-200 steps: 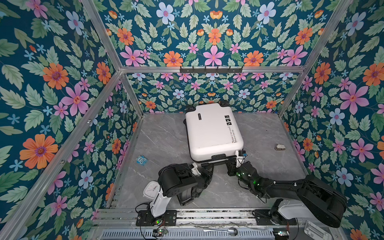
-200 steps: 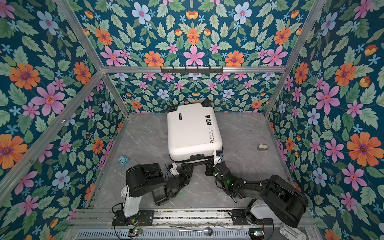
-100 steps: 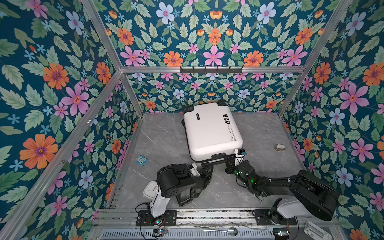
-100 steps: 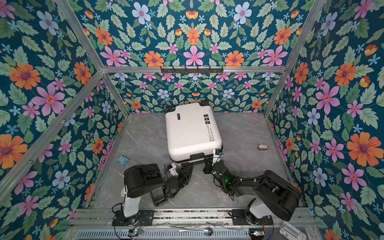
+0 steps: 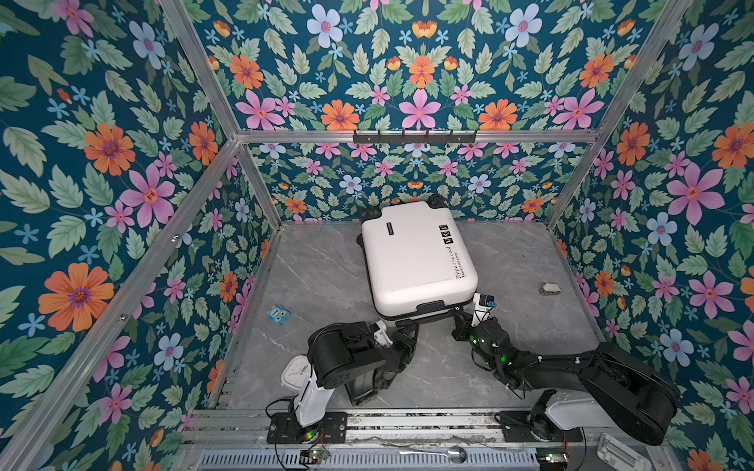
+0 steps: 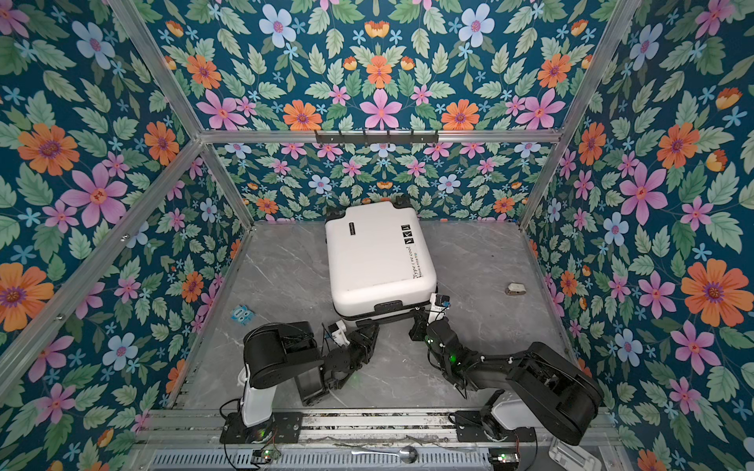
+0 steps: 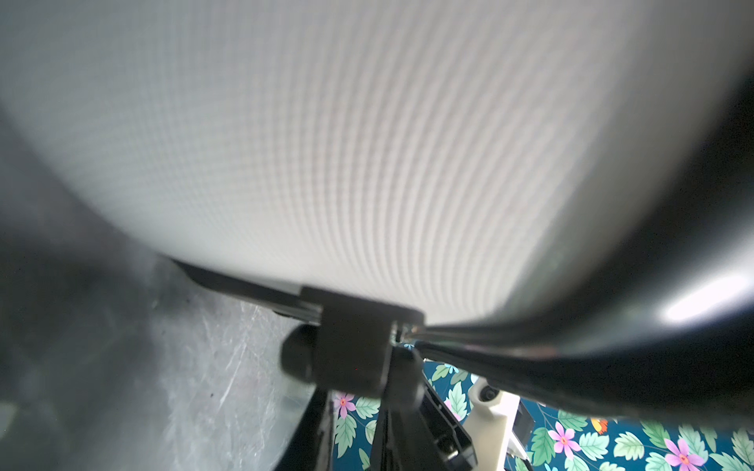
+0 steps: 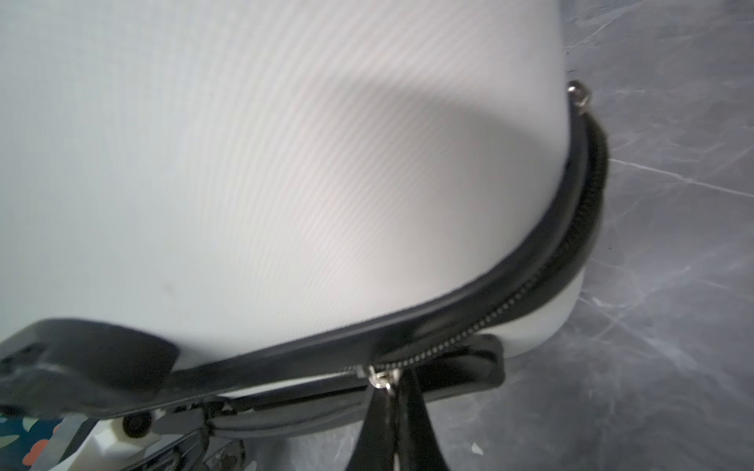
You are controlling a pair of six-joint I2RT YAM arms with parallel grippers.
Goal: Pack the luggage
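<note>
Just ahead of both claws, the luggage (image 5: 416, 261) lies flat on the grey marble worktop (image 5: 318, 277), white shell up, lid down, wheels at the far end. Contents are hidden.

At the case's near right corner, the right claw (image 5: 457, 315) has its jaws fully together, pinching the zipper pull (image 8: 381, 379). From the slider toward that corner the teeth are not yet meshed. On the slider's other side a pale slit shows between the black bands.

Against the near edge, just beside the black handle (image 5: 428, 306), sits the left claw (image 5: 410, 325). Its jaws stand close together, but its wrist view is too blurred to tell whether they grip anything.

Well left of the left claw lies a small blue item (image 5: 278, 316), and well right of the right claw a small grey object (image 5: 550, 288). Behind the left claw, by the arm base, is a white clock (image 5: 297, 373). All three lie apart from the case.
</note>
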